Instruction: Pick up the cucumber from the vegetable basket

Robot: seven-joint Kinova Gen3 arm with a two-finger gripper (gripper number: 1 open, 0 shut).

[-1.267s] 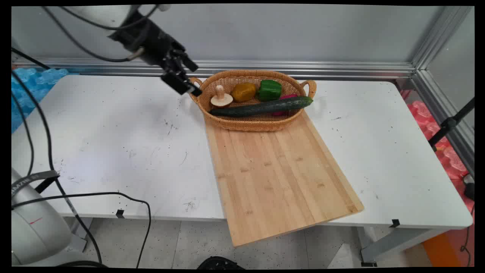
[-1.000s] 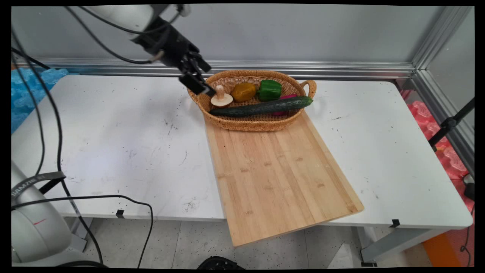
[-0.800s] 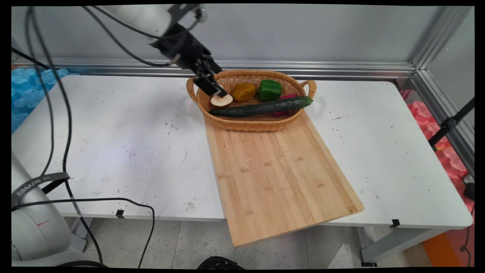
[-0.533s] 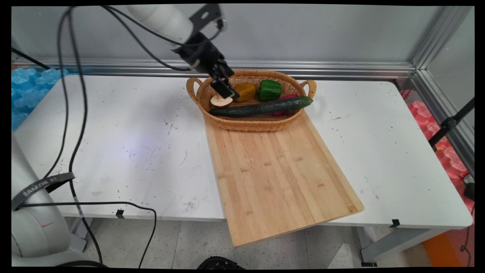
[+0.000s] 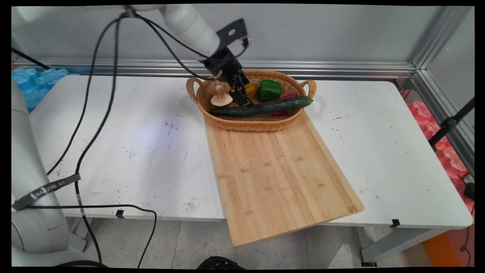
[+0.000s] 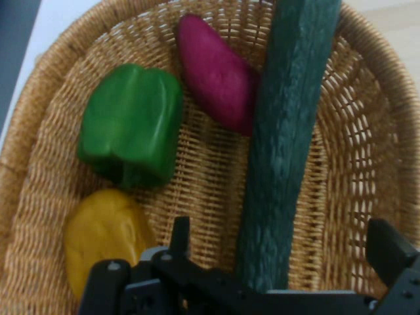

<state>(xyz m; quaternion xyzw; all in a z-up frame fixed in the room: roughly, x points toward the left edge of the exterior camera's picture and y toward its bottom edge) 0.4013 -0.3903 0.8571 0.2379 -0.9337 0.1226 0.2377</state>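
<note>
My gripper [image 5: 244, 99] hangs open inside a wicker basket [image 5: 257, 124], just above the left part of a long dark green cucumber [image 5: 265, 107]. In the hand view the cucumber [image 6: 289, 131] runs up between the two spread fingers of the gripper [image 6: 282, 239], and no contact with it shows. A yellow pepper [image 5: 250, 90] [image 6: 105, 236] lies right behind the gripper. A green pepper [image 5: 269, 89] [image 6: 131, 125] and a magenta vegetable [image 5: 287, 97] [image 6: 216, 72] lie further right. A wooden mushroom [image 5: 221, 98] stands at the basket's left end, beside the gripper.
The basket stands on the far end of a large bamboo cutting board [image 5: 276, 170] that overhangs the table's near edge. Black cables [image 5: 98, 113] hang from the arm over the table's left part. Basket handles [image 5: 193, 85] stick out at both ends.
The gripper has travelled right from beside the basket's left handle, over the rim, and come down inside the basket above the cucumber. The vegetables have not moved.
</note>
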